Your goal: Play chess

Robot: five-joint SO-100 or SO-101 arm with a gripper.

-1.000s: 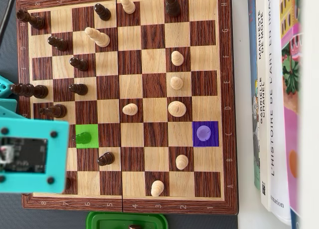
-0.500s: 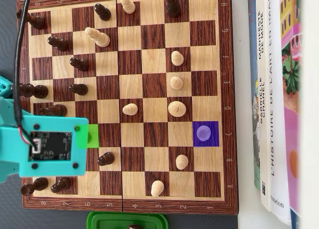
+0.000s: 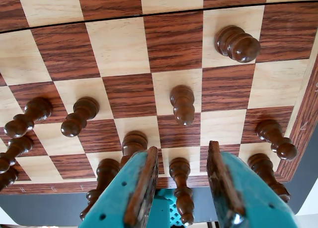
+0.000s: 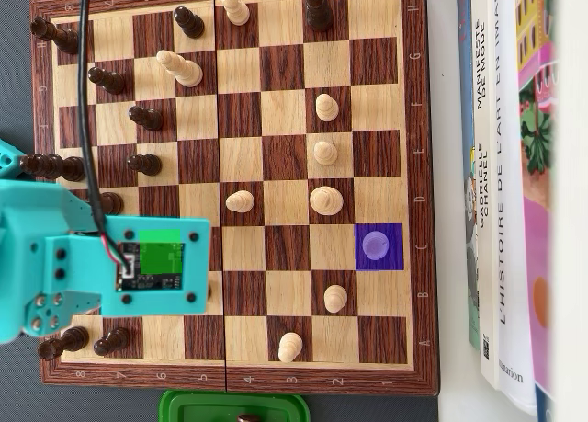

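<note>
In the wrist view my gripper (image 3: pixel 182 148) is open, its teal jaws with brown pads (image 3: pixel 144 188) hanging over the near rows of the chessboard (image 3: pixel 119 44). A tall dark piece (image 3: pixel 182 188) shows in the gap between the jaws and touches neither. A dark pawn (image 3: pixel 183 105) stands one square beyond the fingertips. In the overhead view the teal arm (image 4: pixel 83 266) covers the board's left side, with a green marked patch (image 4: pixel 161 255) showing over it. A purple marked square (image 4: pixel 378 246) lies at the right. The jaws are hidden there.
Dark pieces (image 4: pixel 145 117) crowd the board's left rows and light pieces (image 4: pixel 325 199) stand in the middle and right. Books (image 4: pixel 514 192) lie along the right edge of the board. A green container (image 4: pixel 197 406) sits below it.
The arm has moved right over the board. It now covers the green square and the dark pawn that showed there a second ago.
</note>
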